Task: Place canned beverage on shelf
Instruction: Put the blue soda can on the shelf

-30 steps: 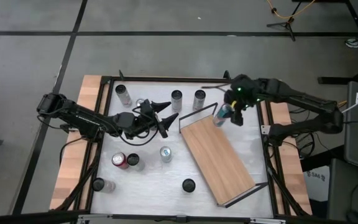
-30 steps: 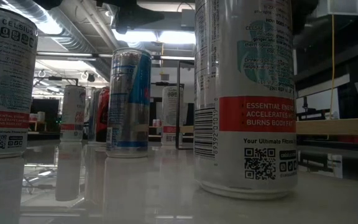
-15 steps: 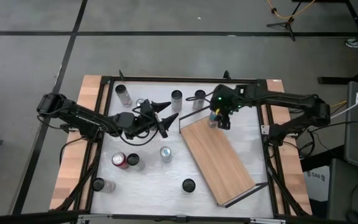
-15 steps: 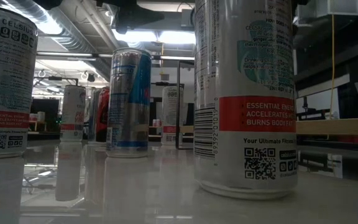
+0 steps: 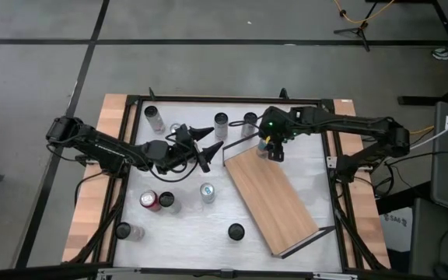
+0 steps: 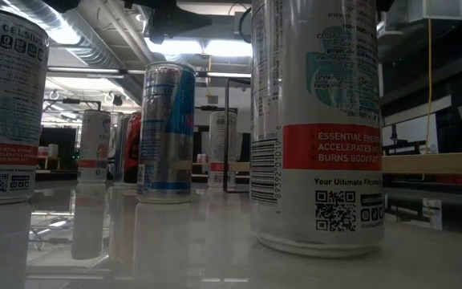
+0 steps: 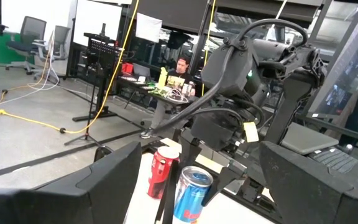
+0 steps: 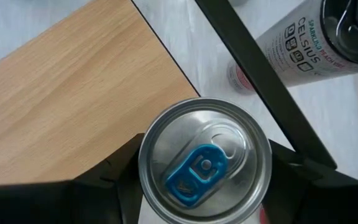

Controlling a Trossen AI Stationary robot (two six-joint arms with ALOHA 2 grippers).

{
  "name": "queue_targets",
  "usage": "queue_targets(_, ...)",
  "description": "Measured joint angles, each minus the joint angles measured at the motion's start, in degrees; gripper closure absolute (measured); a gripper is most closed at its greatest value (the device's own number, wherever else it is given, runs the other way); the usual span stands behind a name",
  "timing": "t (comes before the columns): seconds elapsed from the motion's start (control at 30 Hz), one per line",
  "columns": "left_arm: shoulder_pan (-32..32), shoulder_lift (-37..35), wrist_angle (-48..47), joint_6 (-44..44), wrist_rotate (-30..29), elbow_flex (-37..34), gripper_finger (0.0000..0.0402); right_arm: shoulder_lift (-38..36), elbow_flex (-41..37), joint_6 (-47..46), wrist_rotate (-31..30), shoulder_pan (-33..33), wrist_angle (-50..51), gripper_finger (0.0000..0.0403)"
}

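A long light-wood shelf lies slantwise on the white table, a black wire rail at its far end. My right gripper is shut on a silver-and-blue can with a blue tab, right at the shelf's far corner just inside that rail. The left wrist view cuts off the can low down, so I cannot tell whether its bottom stands on the board. My left gripper hovers open left of the shelf, pointing level toward the right arm, with nothing between its fingers. My right gripper pinches the can's side wall between its two fingers, one on each opposite side just under the top rim. The fingers slant steeply down from above. The can stands upright in the hold, top up.
Several other cans stand on the table: three along the far edge and more at the near left. A white Celsius can stands just beyond the rail. Most of the shelf board is bare.
My right gripper has carried the can toward the table's left and down, tipping more steeply, from right of the rail to the shelf's far corner. It has stayed shut on the can, which remains upright. Most of that move came early in the second.
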State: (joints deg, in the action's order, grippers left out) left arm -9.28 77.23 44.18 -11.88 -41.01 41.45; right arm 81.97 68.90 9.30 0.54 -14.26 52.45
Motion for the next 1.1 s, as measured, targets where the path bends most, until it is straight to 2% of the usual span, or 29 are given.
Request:
queue_targets(0.73,0.0,0.0,0.0,0.0,0.0,0.0,0.008,0.0,0.0,0.0,0.0,0.0,0.0,0.0166)
queue_targets(1.1,0.0,0.0,0.0,0.0,0.0,0.0,0.008,0.0,-0.1,0.0,0.5,0.0,0.2,0.008)
